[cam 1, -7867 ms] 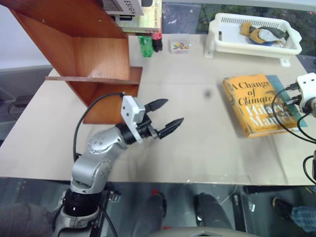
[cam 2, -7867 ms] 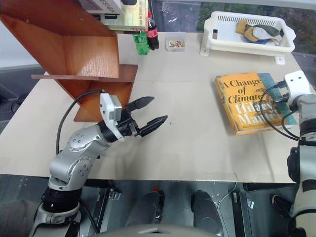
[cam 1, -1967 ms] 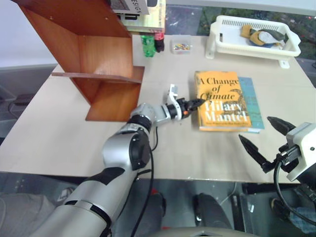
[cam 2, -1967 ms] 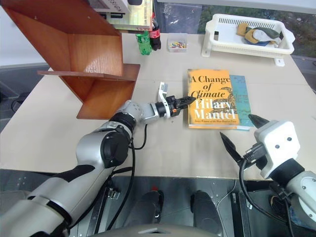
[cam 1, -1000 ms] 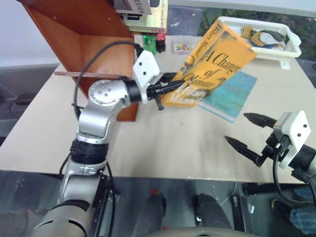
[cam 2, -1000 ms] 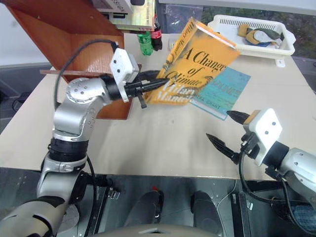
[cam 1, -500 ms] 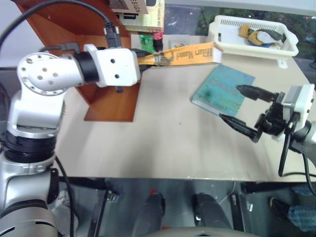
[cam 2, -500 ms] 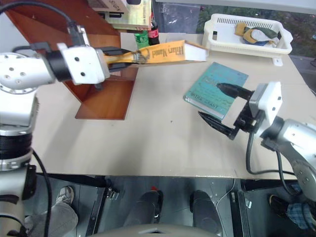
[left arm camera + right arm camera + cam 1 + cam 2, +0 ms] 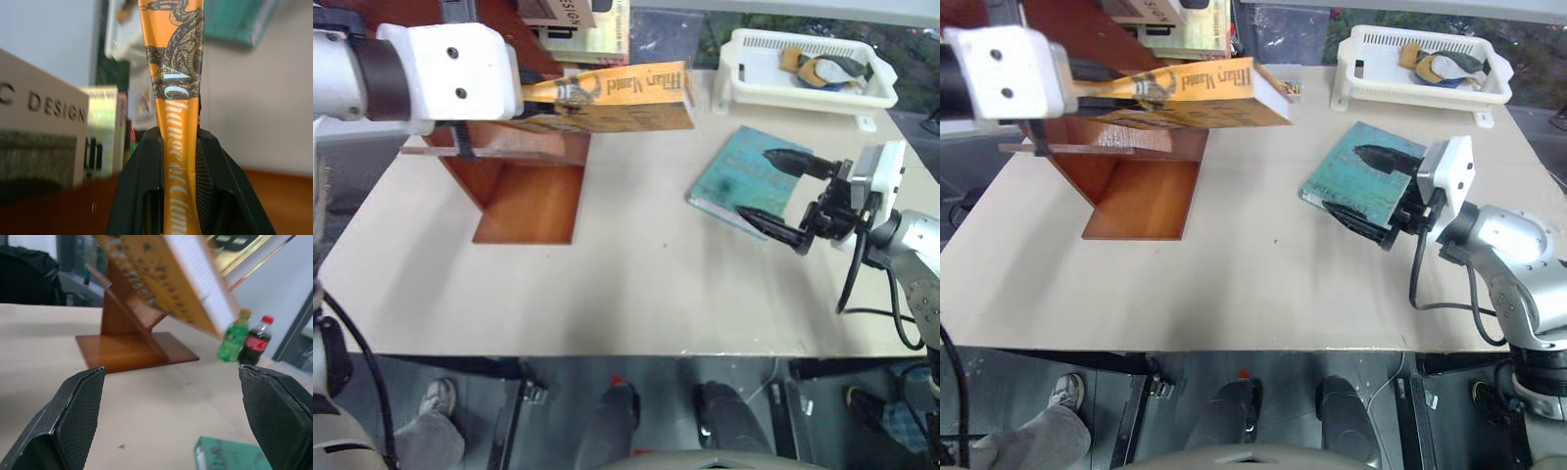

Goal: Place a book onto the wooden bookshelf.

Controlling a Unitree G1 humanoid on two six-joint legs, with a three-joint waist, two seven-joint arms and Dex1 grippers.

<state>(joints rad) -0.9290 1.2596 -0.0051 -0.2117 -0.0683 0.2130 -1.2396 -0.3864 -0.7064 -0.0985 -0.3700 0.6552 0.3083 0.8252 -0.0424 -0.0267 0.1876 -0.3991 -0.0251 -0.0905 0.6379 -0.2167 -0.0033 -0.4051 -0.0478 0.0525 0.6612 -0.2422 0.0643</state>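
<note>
Left eye view: we see the book (image 9: 612, 96) held clear of the table (image 9: 607, 284), spine toward the camera, its near end pinched in the left gripper (image 9: 177, 147) and its far end jutting past the front edge of the wooden bookshelf (image 9: 524, 186). Open tabletop lies between the shelf's base and the teal book (image 9: 744, 176), which lies flat near the right side of the table. The right gripper (image 9: 773, 188) stands with its fingers spread wide, holding nothing, one fingertip over the teal book's cover and the other just inside its near edge. A white basket tray (image 9: 803, 83) sits at the table's far edge.

Left wrist view: we see the two black fingers (image 9: 142, 196) clamped on the yellow spine, and beside them a grey-white book lettered "DESIGN" (image 9: 44, 127).

Right wrist view: we see, from table level, the shelf's slanted side panel and base, the book's page edges tilted above them, and a green bottle (image 9: 234, 340) and a cola bottle (image 9: 257, 342) standing side by side behind.
</note>
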